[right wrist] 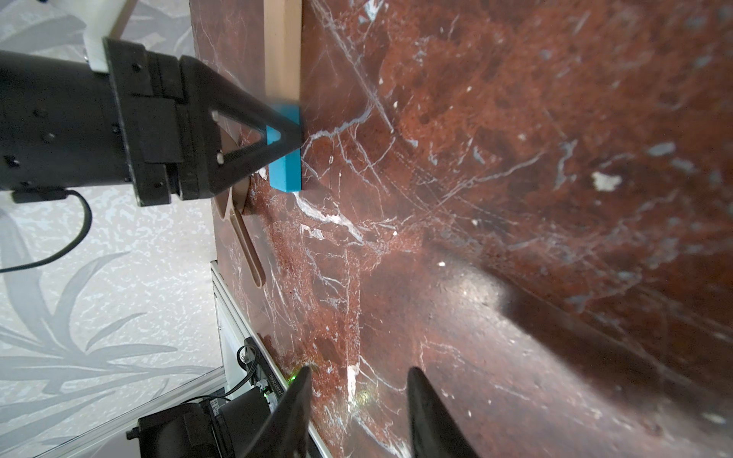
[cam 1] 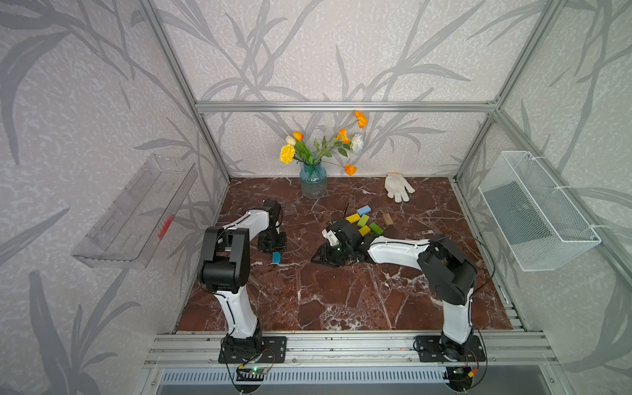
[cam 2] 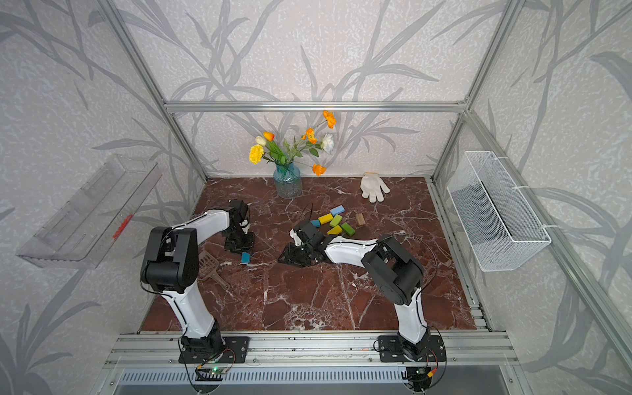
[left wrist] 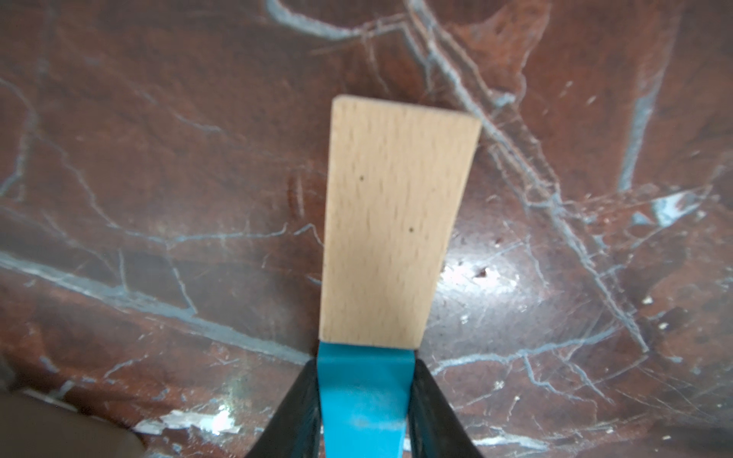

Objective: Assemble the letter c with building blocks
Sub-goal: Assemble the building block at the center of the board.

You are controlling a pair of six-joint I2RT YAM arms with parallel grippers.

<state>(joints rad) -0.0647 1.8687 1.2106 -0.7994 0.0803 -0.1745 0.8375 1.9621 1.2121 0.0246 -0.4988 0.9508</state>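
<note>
Grey leaf-print wallpaper (cam 1: pixel 307 51) lines an aluminium-framed cell around a red-brown marble table (cam 1: pixel 342 301). On the side walls hang a clear shelf (cam 1: pixel 136 212) (its red marking is too small to read) and a white wire basket (cam 1: pixel 537 212). At the back stand a blue glass vase (cam 1: pixel 313 183) of flowers and a white glove (cam 1: pixel 398 186). A brown slotted scoop (cam 2: pixel 208 265) lies beside the left arm.

The left gripper (left wrist: pixel 365 363) points down at the table left of centre, its fingers (left wrist: pixel 297 408) pressed against both sides of a teal block (left wrist: pixel 363 396). That block lies flat, its long axis running from the front rail toward the back wall. A tan block (left wrist: pixel 396 218) lies in line with it on the far side, short end touching short end. In both top views the gripper hides the tan one.

The right gripper (right wrist: pixel 359 396) sits low near the table's middle, aimed toward the left side, jaws partly apart with nothing between them. Behind its wrist lie the other building blocks (cam 1: pixel 363 221) in a loose cluster — blue, two yellow and two green, askew at differing angles. A brown block (cam 1: pixel 387 219) lies just apart from them, and a teal piece (cam 2: pixel 315 223) lies at the cluster's other edge.
</note>
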